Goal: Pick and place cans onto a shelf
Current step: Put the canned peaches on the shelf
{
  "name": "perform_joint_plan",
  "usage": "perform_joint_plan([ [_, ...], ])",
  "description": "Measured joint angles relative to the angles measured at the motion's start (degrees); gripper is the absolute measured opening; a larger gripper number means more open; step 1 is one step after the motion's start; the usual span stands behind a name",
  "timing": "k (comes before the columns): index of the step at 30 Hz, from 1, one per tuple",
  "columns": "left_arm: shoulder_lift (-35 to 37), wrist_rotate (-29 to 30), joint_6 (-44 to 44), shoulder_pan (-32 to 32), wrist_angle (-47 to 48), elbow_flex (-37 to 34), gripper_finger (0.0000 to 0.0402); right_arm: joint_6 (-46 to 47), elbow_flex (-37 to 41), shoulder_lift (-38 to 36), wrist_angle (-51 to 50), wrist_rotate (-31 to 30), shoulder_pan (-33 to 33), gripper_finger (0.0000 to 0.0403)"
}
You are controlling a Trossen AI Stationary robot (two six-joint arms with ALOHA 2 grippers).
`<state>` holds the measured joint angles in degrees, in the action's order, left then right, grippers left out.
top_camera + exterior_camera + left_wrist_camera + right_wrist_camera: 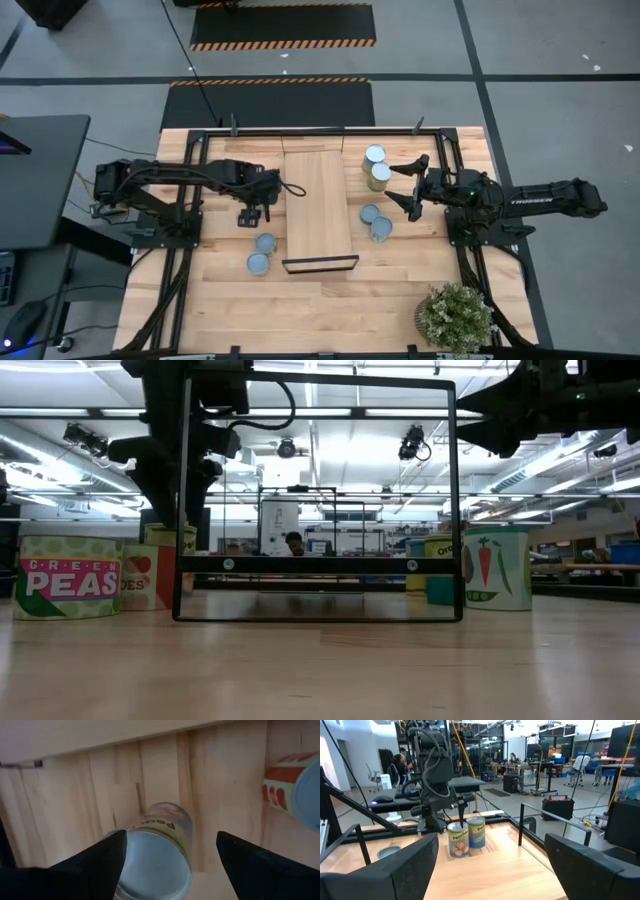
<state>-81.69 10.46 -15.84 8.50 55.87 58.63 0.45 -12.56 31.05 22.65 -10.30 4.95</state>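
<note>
The shelf (318,200) is a long light-wood board in the middle of the table, with its black bar frame (318,615) at the near end. My left gripper (252,214) is open just left of the shelf. It points down over an upright peaches can (155,862), one finger on either side of the can's pale top. Two more cans (262,252) stand nearer the table's front. My right gripper (405,187) is open and empty, right of the shelf. It is level with two upright cans (467,837) at the far right and above two others (376,221).
A potted plant (455,315) stands at the near right corner. A black rail frame (330,130) runs round the table's far part. A red-labelled can (285,785) stands close to the can under my left gripper. Bare tabletop (330,310) lies along the near edge.
</note>
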Motion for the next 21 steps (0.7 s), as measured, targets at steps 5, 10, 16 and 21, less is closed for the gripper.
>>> perform_joint_plan([
  [5, -0.07, -0.01, -4.25, -0.40, -2.80, 0.00, 0.0315, -0.02, 0.00, 2.13, 1.74, 0.00, 0.00, 0.0372],
  [10, -0.07, 0.01, -4.12, -0.70, -3.13, 0.00, 0.0314, -0.02, 0.00, 3.96, 2.63, 0.02, -0.02, 0.0372],
  [16, -0.07, -1.09, 7.72, -3.70, -0.29, 0.02, 0.0314, 0.54, 0.00, 4.94, 2.67, 0.01, 0.00, 0.0372],
  [21, 0.11, -7.44, 15.20, -7.53, 2.70, 0.24, 0.0314, 1.04, 0.00, 4.96, 2.66, -0.01, 0.00, 0.0372],
])
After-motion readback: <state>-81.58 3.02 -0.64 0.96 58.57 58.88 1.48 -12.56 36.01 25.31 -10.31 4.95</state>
